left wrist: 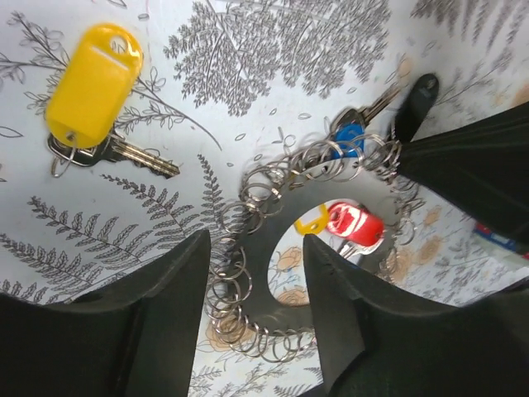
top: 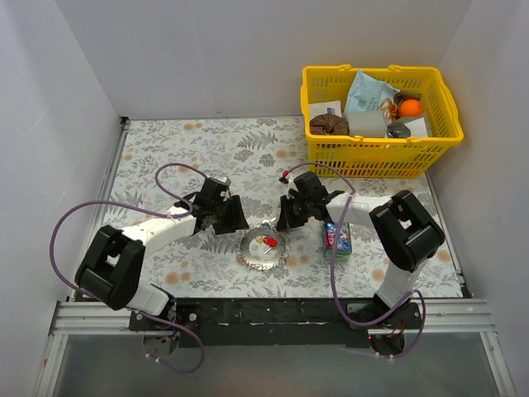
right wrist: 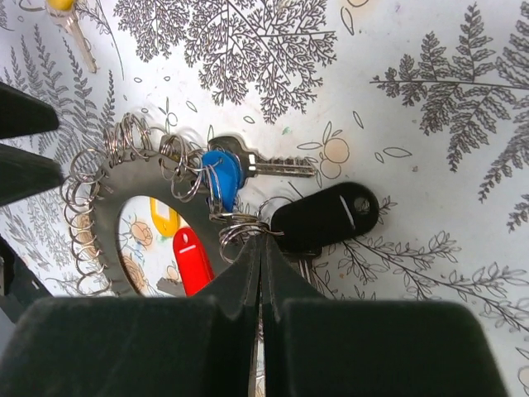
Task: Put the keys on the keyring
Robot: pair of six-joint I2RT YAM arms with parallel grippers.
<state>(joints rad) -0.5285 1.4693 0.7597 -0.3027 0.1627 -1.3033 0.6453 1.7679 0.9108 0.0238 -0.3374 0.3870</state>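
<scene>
While the left end effector (left wrist: 256, 248) stands with its jaws moderately apart over the 10 o'clock side of the keyring (left wrist: 277, 285), it grips nothing. The band of small loops lies in the gap between its fingers. The right end effector (right wrist: 260, 246) is pressed fully together, and its tip meets a cluster of small loops at the keyring's edge, just beside the black key (right wrist: 326, 217). Whether a thin loop is pinched there, I cannot tell. The keyring lies flat on the counter (top: 207, 149), near its 6 o'clock edge, between both end effectors. A blue key (right wrist: 221, 175) sits among the loops, a red key (right wrist: 192, 260) lies inside the ring, and a yellow key (left wrist: 91, 83) lies apart. A snack packet (top: 337, 240) is at the keyring's 3 o'clock.
</scene>
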